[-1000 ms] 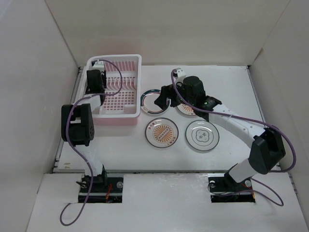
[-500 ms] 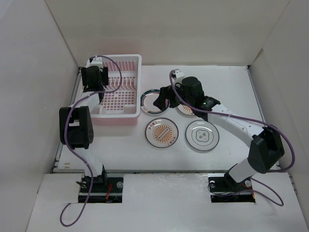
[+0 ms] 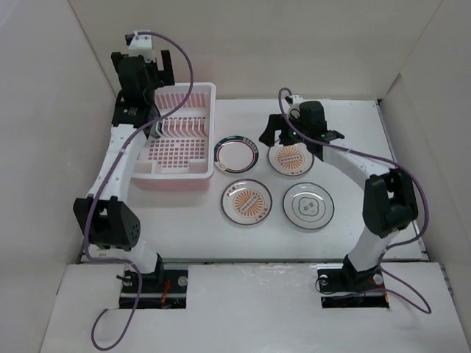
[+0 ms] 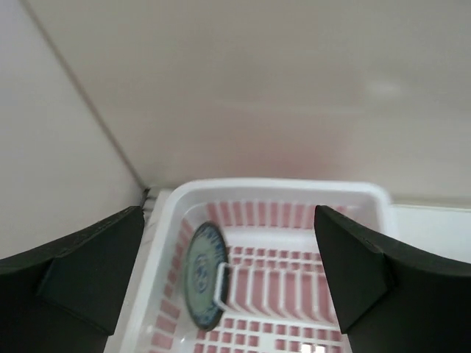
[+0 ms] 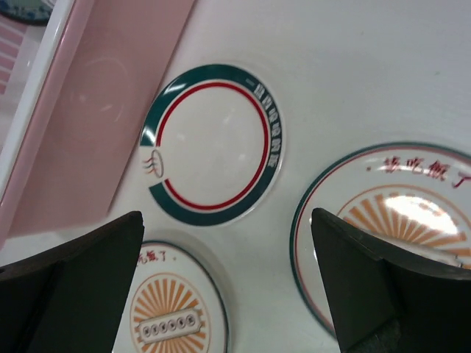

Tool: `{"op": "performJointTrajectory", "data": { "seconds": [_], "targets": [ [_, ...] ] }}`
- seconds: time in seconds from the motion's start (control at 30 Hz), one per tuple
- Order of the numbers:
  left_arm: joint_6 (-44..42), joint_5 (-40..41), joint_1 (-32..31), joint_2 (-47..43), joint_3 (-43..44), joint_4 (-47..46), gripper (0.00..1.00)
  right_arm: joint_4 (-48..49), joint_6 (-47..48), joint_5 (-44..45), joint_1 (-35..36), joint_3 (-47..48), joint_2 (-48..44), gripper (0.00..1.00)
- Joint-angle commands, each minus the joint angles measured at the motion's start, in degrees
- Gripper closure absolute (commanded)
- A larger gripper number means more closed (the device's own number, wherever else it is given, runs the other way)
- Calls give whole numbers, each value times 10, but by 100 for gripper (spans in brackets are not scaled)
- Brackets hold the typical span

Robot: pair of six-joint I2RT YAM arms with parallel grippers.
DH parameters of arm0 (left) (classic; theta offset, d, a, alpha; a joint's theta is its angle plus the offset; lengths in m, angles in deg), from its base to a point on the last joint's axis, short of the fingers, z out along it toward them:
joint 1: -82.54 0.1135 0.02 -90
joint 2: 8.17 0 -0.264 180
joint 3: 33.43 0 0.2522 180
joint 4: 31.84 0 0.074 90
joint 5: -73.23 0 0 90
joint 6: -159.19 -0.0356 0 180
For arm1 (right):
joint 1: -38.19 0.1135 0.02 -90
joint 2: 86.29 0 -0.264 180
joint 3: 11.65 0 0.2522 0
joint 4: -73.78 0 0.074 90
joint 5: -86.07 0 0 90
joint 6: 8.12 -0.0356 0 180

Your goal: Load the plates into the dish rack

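In the dish rack [image 4: 280, 193], the dark green plate [image 4: 204, 273] has been released on edge by the left gripper [image 4: 228, 276], now raised, jaws spread; four plates [image 3: 246, 200] remain unloaded.

left arm stretched far forward | left gripper [image 4: 228, 220] jaws wide, empty | right arm bent inward | right gripper [image 5: 227, 219] jaws wide, empty, facing left and partly down

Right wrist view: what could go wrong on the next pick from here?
The teal-rimmed plate lies flat, close beside the dish rack wall; the open right gripper could catch that wall or slip off the rim. The far sunburst plate sits close by and may get nudged.
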Motion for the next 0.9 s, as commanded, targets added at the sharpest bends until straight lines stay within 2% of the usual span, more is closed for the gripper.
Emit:
{"op": "performJointTrajectory", "data": {
  "seconds": [0.0,0.03,0.13,0.17,0.3,0.43,0.57,0.73,0.87],
  "targets": [
    [61,-90,-22,-60,90,109,0,22,27,-56,-12,73,39,0],
    [70,-109,-27,-72,112,122,0,22,34,-70,-12,88,73,0],
    [143,-188,-33,-152,101,118,0,-2,47,-126,-29,162,146,5],
    [190,-224,-33,-179,62,106,0,-3,47,-143,-34,179,163,6],
    [247,-285,-33,-304,-44,70,0,-43,59,-187,-40,267,242,7],
    [261,-291,-33,-388,-87,119,0,-101,75,-193,-40,355,313,8],
    [242,-286,-33,-415,-109,173,0,-141,80,-193,-40,419,365,8],
    [291,-280,-38,-449,-176,155,0,-176,80,-199,-34,463,404,11],
    [325,-325,-38,-476,-232,129,0,-181,80,-213,-34,463,426,13]
  ]
}}
